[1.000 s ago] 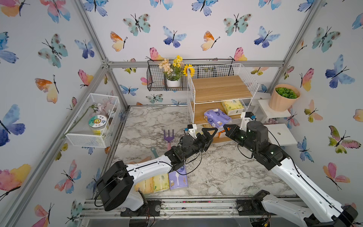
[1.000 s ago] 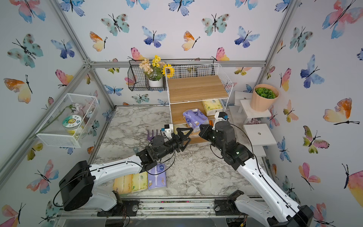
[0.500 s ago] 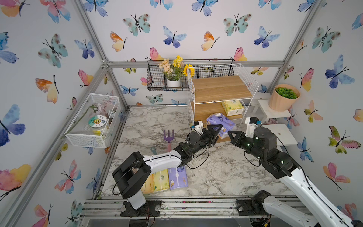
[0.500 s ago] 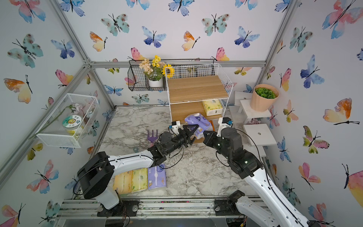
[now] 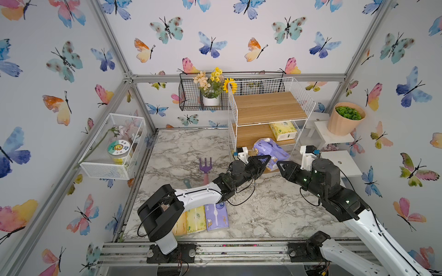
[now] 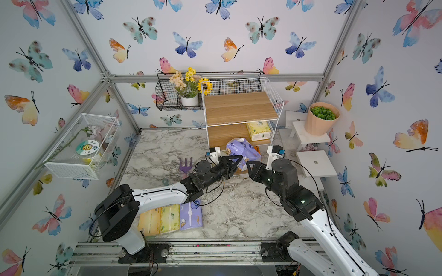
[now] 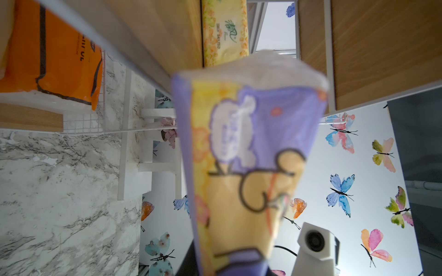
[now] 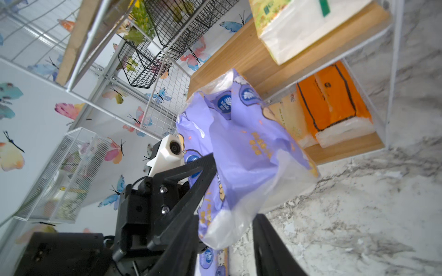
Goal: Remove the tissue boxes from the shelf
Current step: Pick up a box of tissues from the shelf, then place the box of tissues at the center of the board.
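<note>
- Shows a three-tier wire-and-wood shelf [image 5: 270,107] at the back of a marble bench [image 5: 263,210], seen from above in both top views.
- Grips a crumpled purple tissue pack [image 5: 269,148] with the left claw [image 5: 267,159], clenched on the pack's near end.
- Holds that pack in the air just in front of the shelf's open front, off every board.
- Presents the right claw [image 5: 279,164] released, with fingers [image 8: 270,239] spread to either side of the pack's clear plastic end in the right wrist view; cannot tell whether touching it.
- Shows a yellow tissue pack [image 5: 283,130] on the middle board, toward the right.
- Shows an orange tissue pack [image 8: 332,100] on the bottom board, with a pale peach tissue pack [image 8: 289,119] touching beside it.
- Shows three more packs side by side at the bench's front edge: a pale yellow pack [image 6: 149,221], a yellow-green pack [image 6: 170,218], a second purple pack [image 6: 190,215].
- Includes a purple toy garden fork [image 5: 205,167] on the bench, left of the shelf.
</note>
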Available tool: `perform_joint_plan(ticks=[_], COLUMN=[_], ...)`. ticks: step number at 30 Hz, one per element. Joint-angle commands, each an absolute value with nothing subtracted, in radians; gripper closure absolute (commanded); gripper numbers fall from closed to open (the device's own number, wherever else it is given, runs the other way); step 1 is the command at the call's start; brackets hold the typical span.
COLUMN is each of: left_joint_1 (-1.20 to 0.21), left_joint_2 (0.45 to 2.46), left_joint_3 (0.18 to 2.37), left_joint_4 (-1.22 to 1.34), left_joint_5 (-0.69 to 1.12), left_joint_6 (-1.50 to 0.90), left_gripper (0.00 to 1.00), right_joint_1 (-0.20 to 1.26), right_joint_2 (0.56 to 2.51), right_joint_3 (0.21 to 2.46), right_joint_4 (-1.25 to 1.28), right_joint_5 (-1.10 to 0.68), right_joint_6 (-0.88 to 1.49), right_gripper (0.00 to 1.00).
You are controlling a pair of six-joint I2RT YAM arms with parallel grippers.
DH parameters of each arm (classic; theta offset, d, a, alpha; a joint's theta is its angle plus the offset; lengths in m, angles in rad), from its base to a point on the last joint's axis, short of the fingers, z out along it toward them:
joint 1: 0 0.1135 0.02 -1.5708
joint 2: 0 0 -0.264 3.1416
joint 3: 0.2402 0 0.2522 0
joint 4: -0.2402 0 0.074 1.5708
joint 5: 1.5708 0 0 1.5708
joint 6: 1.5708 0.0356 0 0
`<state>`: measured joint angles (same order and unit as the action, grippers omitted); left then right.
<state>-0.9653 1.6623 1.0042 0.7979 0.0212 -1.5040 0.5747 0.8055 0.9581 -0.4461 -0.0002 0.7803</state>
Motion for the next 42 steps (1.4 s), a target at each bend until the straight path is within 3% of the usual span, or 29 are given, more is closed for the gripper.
perform_joint_plan(ticks=[1,4,12,20,28,38,42], left_joint_1=[-0.992,-1.012,-1.089,-1.138,-1.14,-1.136,-1.136], left_joint_2=[1.599,1.545,1.356,1.223,1.254,1.348,1.372], left_joint_3=[0.997,0.939,0.768,0.601,0.554,0.52,0.503], left_joint_4=[0.769,0.729,0.534,0.333,0.286,0.305,0.293], left_joint_5=[-0.009,-0.034,-0.102,-0.027,0.151,0.108,0.064], left_joint_6=[-1.42,-1.378,-1.239,-1.196,-1.125,-1.142,-1.165], left_gripper=[0.79,0.8,0.8,0.81,0.8,0.78,0.71], right_joint_1=[0.571,0.571,0.571,0.571,0.571,0.571,0.571], right_joint_2=[0.747,0.694,0.598,0.568,0.651,0.692,0.708], right_joint_3=[0.953,0.959,0.91,0.674,0.561,0.511,0.489], right_joint_4=[-0.457,-0.498,-0.529,-0.373,-0.27,-0.232,-0.22], right_joint_5=[-0.007,0.074,0.155,0.047,-0.077,-0.136,-0.155], right_joint_6=[0.721,0.697,0.704,0.821,0.872,0.881,0.879], right_gripper=[0.47,0.39,0.38,0.38,0.38,0.38,0.38])
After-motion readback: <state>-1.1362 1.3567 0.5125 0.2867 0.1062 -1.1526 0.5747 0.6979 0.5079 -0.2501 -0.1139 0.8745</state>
